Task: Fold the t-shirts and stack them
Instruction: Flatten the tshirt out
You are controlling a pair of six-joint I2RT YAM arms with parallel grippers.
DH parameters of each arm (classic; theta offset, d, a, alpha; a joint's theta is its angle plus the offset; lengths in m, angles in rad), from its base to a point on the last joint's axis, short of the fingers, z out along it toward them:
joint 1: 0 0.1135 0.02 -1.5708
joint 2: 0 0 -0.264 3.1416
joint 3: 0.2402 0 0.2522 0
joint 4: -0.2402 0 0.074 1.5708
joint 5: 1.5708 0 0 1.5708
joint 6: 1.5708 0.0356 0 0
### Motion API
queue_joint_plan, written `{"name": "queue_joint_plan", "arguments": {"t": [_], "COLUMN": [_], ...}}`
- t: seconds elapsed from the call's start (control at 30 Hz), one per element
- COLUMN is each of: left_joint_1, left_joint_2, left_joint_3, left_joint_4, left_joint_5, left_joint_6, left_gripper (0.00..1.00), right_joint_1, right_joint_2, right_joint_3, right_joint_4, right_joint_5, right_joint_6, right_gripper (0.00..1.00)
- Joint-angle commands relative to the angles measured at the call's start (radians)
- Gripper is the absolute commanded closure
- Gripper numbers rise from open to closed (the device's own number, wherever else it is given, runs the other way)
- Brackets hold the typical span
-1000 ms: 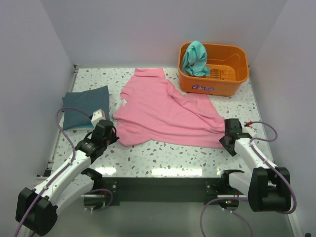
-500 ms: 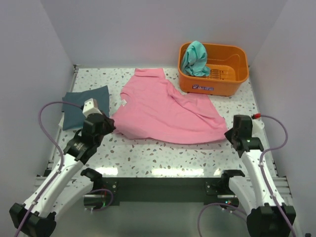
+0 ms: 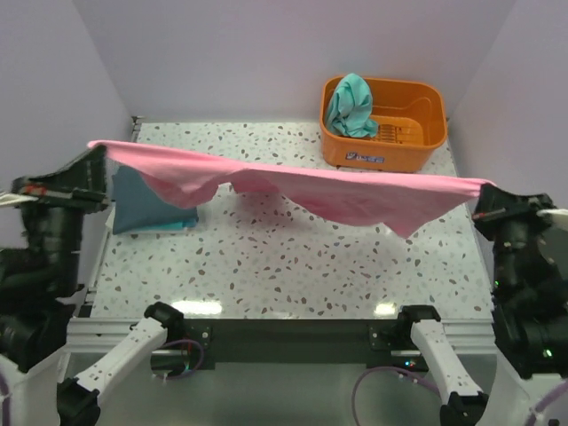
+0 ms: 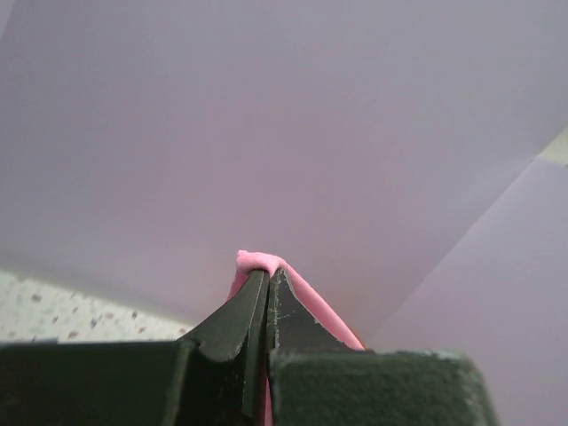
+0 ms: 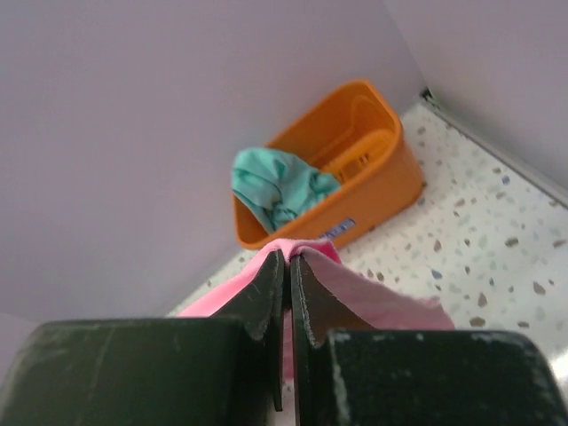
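Two corners of the pink t-shirt (image 3: 302, 185) are pinched tight, one in the left end effector (image 3: 98, 153), one in the right end effector (image 3: 479, 190). It hangs stretched above the counter (image 3: 284, 266), sagging mid-span. The cloth looks light, soft and limp, so corner or hem grips should control it best. A folded blue-grey t-shirt (image 3: 142, 211) lies on the counter at left, and the teal t-shirt (image 3: 351, 102) sits in the orange basket (image 3: 417, 146).
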Motion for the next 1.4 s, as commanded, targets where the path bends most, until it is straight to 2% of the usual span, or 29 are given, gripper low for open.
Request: {"name": "queue_joint_plan", "arguments": {"t": [0.0,0.13,0.33,0.4,0.47,0.6,0.63,0.73,0.77,0.83,0.87,0.97,1.0,1.07,1.1,1.2,1.27,1.37], "left_joint_1": [0.004,0.004,0.004,0.003,0.003,-0.008,-0.010,-0.005,-0.001,0.028,0.045,0.114,0.124,0.145,0.151,0.154,0.154,0.154], "left_joint_2": [0.000,0.086,0.166,0.175,0.175,0.210,0.226,0.307,0.335,0.440,0.482,0.686,0.803,0.923,1.038,1.218,1.281,1.294], "left_joint_3": [0.196,0.462,0.583,0.555,0.453,0.224,0.128,-0.070,-0.116,-0.216,-0.242,-0.276,-0.270,-0.211,-0.178,-0.043,0.001,-0.002], "left_joint_4": [0.027,-0.045,-0.039,-0.013,0.036,0.113,0.131,0.239,0.332,0.415,0.514,0.646,0.668,0.697,0.695,0.645,0.645,0.670], "left_joint_5": [0.025,0.065,0.087,0.093,0.076,-0.045,-0.095,-0.169,-0.194,-0.179,-0.118,0.000,0.012,0.053,0.071,0.116,0.140,0.180], "left_joint_6": [0.102,0.169,0.211,0.222,0.220,0.219,0.223,0.243,0.260,0.289,0.294,0.309,0.312,0.328,0.331,0.337,0.340,0.342], "left_gripper": [1.00,1.00,1.00,1.00,1.00,1.00,1.00,1.00,1.00,1.00,1.00,1.00,1.00,1.00,1.00,1.00,1.00,1.00], "right_joint_1": [-0.003,-0.002,-0.003,-0.003,0.000,0.001,0.001,0.000,0.001,0.000,-0.002,0.000,-0.002,-0.003,-0.003,-0.003,-0.003,-0.003], "right_joint_2": [-0.001,0.021,0.016,0.027,0.038,0.042,0.052,0.076,0.116,0.172,0.237,0.353,0.446,0.551,0.652,0.862,0.929,0.992], "right_joint_3": [0.228,0.399,0.497,0.461,0.410,0.144,0.091,-0.152,-0.256,-0.343,-0.408,-0.502,-0.516,-0.527,-0.518,-0.422,-0.351,-0.317], "right_joint_4": [-0.156,-0.236,-0.279,-0.279,-0.272,-0.157,-0.131,0.023,0.103,0.181,0.210,0.348,0.427,0.500,0.552,0.539,0.509,0.531], "right_joint_5": [0.054,0.070,0.085,0.105,0.111,0.120,0.120,0.079,0.062,0.065,0.080,0.143,0.152,0.152,0.149,0.180,0.231,0.249], "right_joint_6": [-0.086,-0.113,-0.145,-0.146,-0.140,-0.123,-0.113,-0.068,-0.056,-0.059,-0.053,-0.077,-0.091,-0.120,-0.131,-0.139,-0.133,-0.156], "right_gripper": [1.00,1.00,1.00,1.00,1.00,1.00,1.00,1.00,1.00,1.00,1.00,1.00,1.00,1.00,1.00,1.00,1.00,1.00]}}
